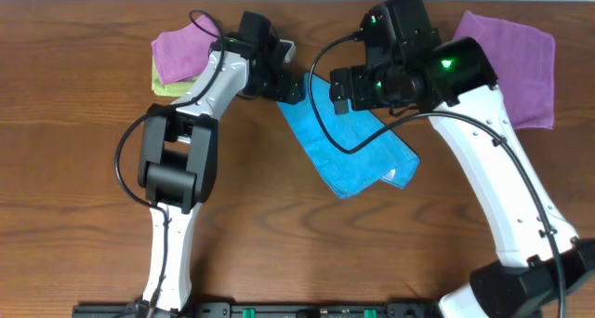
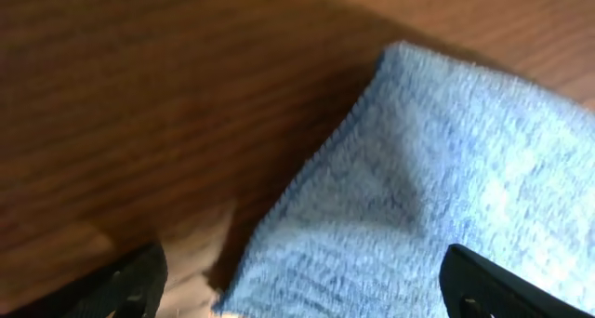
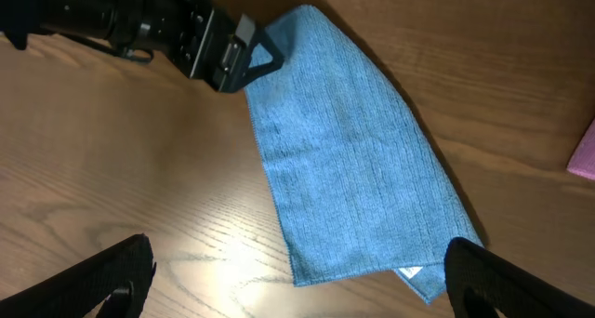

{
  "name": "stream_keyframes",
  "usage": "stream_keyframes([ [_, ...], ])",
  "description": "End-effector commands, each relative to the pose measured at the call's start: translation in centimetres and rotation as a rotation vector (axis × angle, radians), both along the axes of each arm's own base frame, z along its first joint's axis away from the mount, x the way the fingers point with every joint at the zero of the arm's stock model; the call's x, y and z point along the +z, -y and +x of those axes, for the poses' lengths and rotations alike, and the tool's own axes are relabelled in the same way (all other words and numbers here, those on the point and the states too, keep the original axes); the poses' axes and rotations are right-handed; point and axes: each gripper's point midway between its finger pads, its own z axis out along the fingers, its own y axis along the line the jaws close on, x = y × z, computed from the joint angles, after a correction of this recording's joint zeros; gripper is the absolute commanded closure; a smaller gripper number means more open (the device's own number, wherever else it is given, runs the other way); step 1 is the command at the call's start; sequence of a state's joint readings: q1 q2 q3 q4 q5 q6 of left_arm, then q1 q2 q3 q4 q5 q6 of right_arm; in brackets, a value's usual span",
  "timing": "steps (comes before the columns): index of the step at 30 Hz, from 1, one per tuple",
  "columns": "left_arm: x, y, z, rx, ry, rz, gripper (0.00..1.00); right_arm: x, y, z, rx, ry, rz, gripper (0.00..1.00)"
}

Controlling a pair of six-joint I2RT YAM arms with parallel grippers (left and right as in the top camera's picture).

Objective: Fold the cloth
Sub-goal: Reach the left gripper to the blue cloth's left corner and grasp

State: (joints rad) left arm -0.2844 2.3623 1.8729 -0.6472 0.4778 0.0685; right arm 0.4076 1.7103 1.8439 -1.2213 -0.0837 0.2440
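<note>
I am holding my left hand (image 1: 296,87) wide open at the top end of the cloth (image 1: 349,151), with nothing gripped between the fingers. Through my left wrist camera I am seeing the cloth's (image 2: 418,197) rounded blue corner lying between my two dark fingertips (image 2: 130,283), with bare wood to the left of it. Whether a fingertip is touching the fabric I cannot tell. From my right wrist camera, my left hand (image 3: 251,58) is sitting right at the cloth's upper left edge.

My right hand (image 3: 302,276) is hanging open above the cloth as well, its fingers spread wide and holding nothing, apart from the fabric below.

The cloth is lying flat on the worktop (image 1: 74,169) as a long, narrow band, doubled over, running slantwise from my left hand down toward the right. A small white tag (image 1: 390,176) is peeking out at its lower right corner, where the layers are not quite meeting.

The large purple cloth (image 1: 511,62) is lying spread out at the far right, partly under my right arm and apart from the blue one. At the far left, beside my left arm, a small purple cloth (image 1: 181,48) is resting on a lime-green cloth (image 1: 167,86).
</note>
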Motion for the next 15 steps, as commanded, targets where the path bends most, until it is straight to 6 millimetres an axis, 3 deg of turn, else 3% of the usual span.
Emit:
stream_keyframes([
  [1, -1.7, 0.4, -0.3, 0.048, -0.074, -0.034, 0.05, 0.3, 0.8, 0.2, -0.006, 0.014, -0.011, 0.01],
  [7, -4.0, 0.9, -2.4, 0.058, -0.209, -0.068, 0.05, 0.3, 0.8, 0.2, -0.006, 0.013, -0.012, 0.01],
  [15, -4.6, 0.0, -4.7, 0.014, -0.28, -0.016, 0.05, -0.3, 1.6, -0.7, -0.035, -0.034, -0.04, 0.01],
])
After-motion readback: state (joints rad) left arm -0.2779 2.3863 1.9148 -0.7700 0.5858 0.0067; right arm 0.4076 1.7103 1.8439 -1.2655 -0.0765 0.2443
